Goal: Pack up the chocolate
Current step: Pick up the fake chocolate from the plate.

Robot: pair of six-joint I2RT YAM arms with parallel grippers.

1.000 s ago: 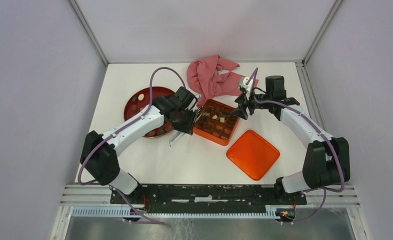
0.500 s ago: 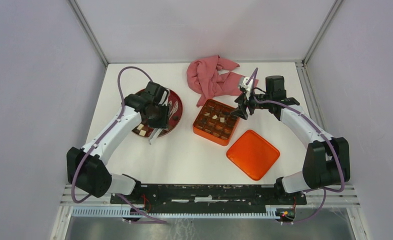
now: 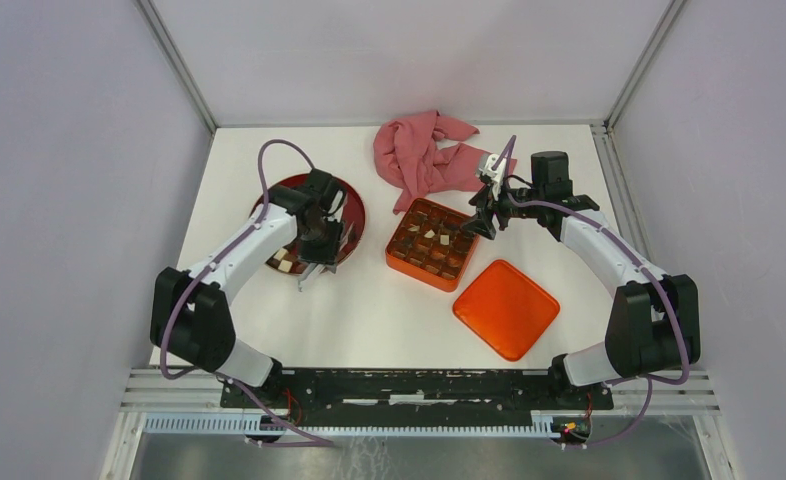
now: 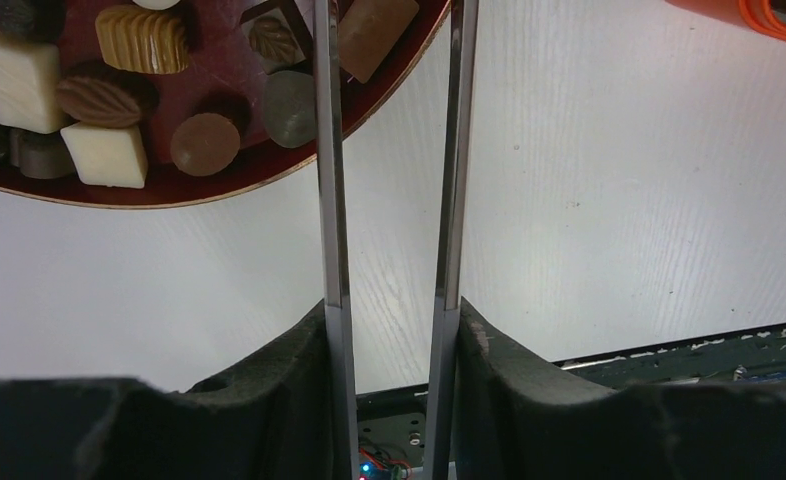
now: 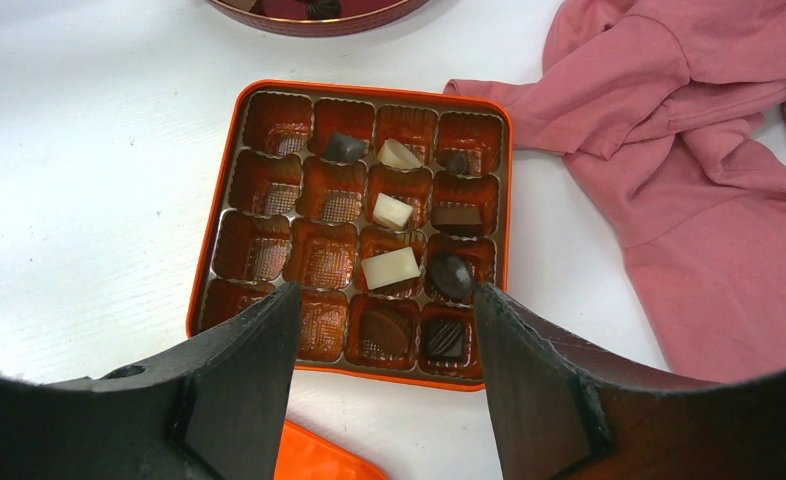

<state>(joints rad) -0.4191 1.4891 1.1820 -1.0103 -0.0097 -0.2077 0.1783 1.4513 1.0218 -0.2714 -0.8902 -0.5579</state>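
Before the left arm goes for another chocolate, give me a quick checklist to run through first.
1. Grip: left end effector empty, jaws apart: ok.
2. Supply: chocolates on the red plate: ok, several.
3. Space: free compartments in the orange tin: ok, several.
4. Access: orange lid off, lying beside the tin: ok.
5. Clearance: right end effector open, empty, above the tin; out of the left arm's way: cannot tell.

- Orange tin [image 3: 419, 278], coppery-brown embossed liner in a grid.
- Plain glossy orange lid [image 3: 506, 308].
- Dark red plate [image 4: 169, 192] (paler line at rim).
- Chocolate [image 4: 104, 155] in dark brown, milk brown, tan and cream; leaf ribbing on some.
- Dusty pink cloth [image 3: 424, 155], unpatterned.
- White table [image 3: 369, 310], faint wood grain.
- Purple cable [image 3: 281, 142].
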